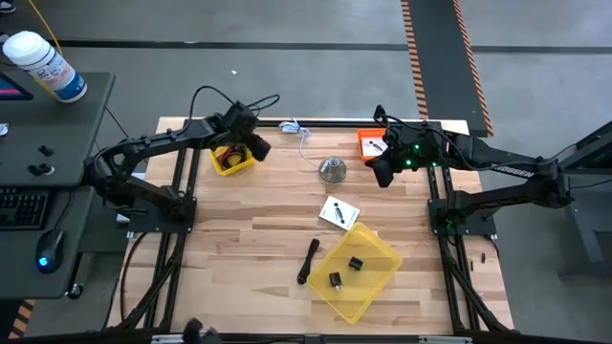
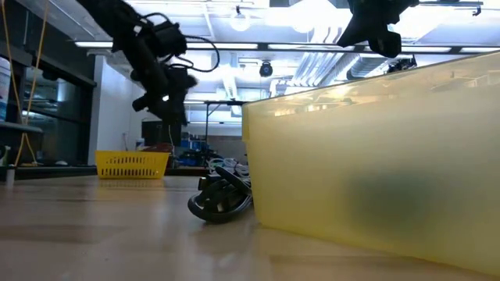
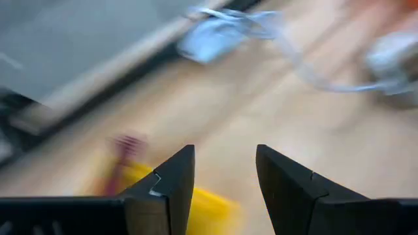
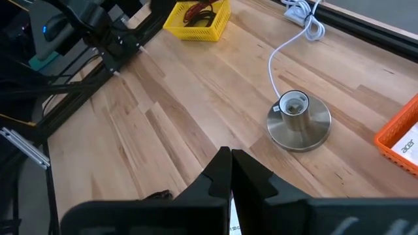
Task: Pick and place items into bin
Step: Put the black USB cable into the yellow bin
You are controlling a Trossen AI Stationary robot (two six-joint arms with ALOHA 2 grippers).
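Note:
The high view shows a yellow bin (image 1: 368,277) near the table's near edge, with two tiny black cubes (image 1: 355,263) lying in it. A black cable coil (image 1: 308,260) rests on the wood at the bin's left; the low view shows the coil (image 2: 221,199) too. A white card with dark marks (image 1: 338,212) lies flat by the bin's far corner. My left gripper (image 3: 225,176) is open above a small yellow basket (image 1: 232,161) holding reddish things. My right gripper (image 4: 230,160) is shut and empty, raised near an orange tray (image 1: 371,143).
A silver metal dome (image 4: 299,121) stands mid-table at the far side, with a thin white-blue cord (image 1: 298,129) running from it toward the far edge. The orange tray holds a white piece. The white card lies between the dome and the bin. A desk with a bottle stands left of the table.

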